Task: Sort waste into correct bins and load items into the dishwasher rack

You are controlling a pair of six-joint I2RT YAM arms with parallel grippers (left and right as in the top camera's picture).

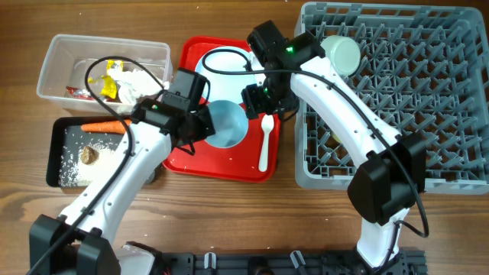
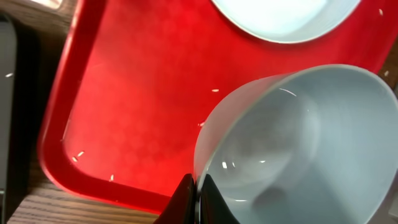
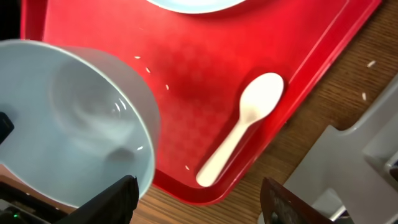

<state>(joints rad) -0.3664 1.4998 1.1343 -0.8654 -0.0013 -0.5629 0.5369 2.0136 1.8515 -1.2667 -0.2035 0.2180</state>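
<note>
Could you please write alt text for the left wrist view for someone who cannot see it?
The left gripper pinches the rim of a tilted light blue bowl over a red tray. A few rice grains dot the tray, and the edge of a plate shows at top.

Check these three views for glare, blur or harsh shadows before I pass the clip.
Overhead: evenly lit and sharp, shadows soft. Left wrist: small glare spots inside the round light blue bowl; its near rim is slightly soft. Right wrist: similar highlights in the bowl; the white plastic spoon on the flat red tray is crisp.
</note>
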